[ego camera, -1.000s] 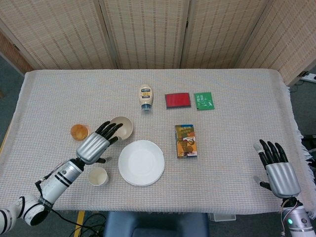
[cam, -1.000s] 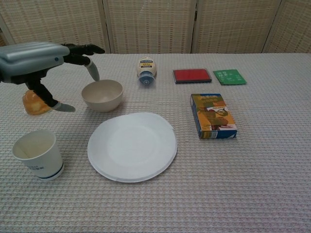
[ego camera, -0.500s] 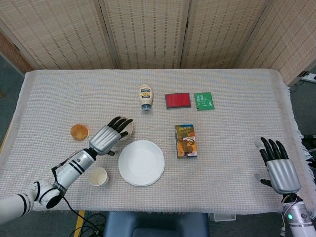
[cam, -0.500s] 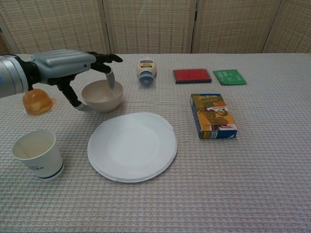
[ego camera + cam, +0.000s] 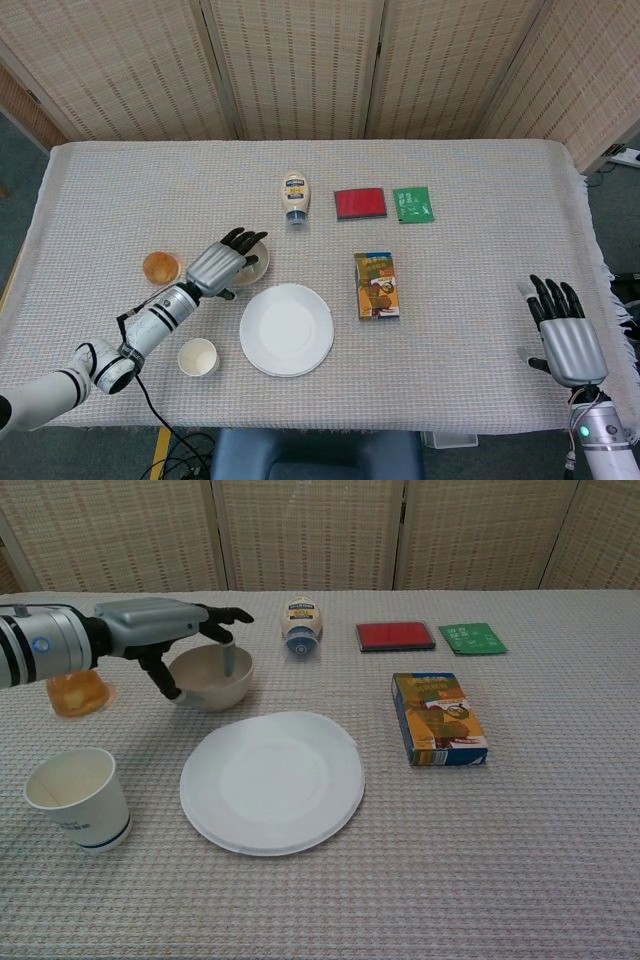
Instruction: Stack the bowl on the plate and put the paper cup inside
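Woven-cloth table | left hand [image 5: 160,630] straddled the small beige bowl's [image 5: 212,683] rim, grip unclear | looked light, rigid; rim offered hold.

My left robot hand [image 5: 217,265] over bowl [image 5: 250,259], left of centre; plate [image 5: 286,329] below it, paper cup [image 5: 198,356] lower left; right robot hand [image 5: 563,338] open, lower right.
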`<action>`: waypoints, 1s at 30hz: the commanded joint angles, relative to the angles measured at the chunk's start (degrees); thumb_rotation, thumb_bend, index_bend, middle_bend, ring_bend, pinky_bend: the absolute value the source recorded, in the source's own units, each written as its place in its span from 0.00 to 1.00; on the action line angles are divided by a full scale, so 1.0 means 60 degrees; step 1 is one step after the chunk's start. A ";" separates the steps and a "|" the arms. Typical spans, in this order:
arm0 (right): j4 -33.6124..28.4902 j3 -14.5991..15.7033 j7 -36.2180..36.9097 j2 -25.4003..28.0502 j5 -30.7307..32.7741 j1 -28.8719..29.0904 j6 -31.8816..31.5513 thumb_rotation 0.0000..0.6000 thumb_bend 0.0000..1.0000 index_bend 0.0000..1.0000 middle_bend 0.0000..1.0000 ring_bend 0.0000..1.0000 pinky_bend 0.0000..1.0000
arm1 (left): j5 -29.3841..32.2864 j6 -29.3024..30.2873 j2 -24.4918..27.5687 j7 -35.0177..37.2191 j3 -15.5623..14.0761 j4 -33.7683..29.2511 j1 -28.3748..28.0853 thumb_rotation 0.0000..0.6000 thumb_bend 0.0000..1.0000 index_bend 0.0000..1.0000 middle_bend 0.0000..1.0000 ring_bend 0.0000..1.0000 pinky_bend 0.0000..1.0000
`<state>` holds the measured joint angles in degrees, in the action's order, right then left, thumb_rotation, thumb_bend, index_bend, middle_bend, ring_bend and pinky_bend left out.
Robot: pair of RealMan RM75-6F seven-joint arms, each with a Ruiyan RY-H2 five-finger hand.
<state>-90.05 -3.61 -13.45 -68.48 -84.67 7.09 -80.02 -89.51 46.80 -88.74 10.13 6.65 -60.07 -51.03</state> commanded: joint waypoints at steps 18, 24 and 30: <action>0.0082 -0.0052 0.0109 0.0037 0.0167 0.0086 0.0035 1.00 0.13 0.08 0.00 0.00 0.00 | -0.0362 0.0329 -0.1144 0.1467 -0.0746 0.2143 -0.0392 1.00 0.36 0.61 0.00 0.00 0.06; 0.0077 -0.0008 0.0159 0.0064 0.0104 0.0086 0.0004 1.00 0.13 0.08 0.00 0.00 0.00 | -0.0375 0.0825 -0.1097 0.1114 -0.0728 0.1964 -0.0323 1.00 0.38 0.65 0.00 0.00 0.06; 0.0067 0.0060 0.0205 0.0087 -0.0044 0.0058 -0.0101 1.00 0.13 0.08 0.00 0.00 0.00 | -0.0220 0.1196 -0.0587 0.0197 -0.0628 0.0935 -0.0151 1.00 0.38 0.65 0.00 0.00 0.06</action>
<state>-89.65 -3.27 -12.21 -67.96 -84.91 7.46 -80.58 -91.35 53.11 -93.71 13.41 2.58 -52.03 -52.47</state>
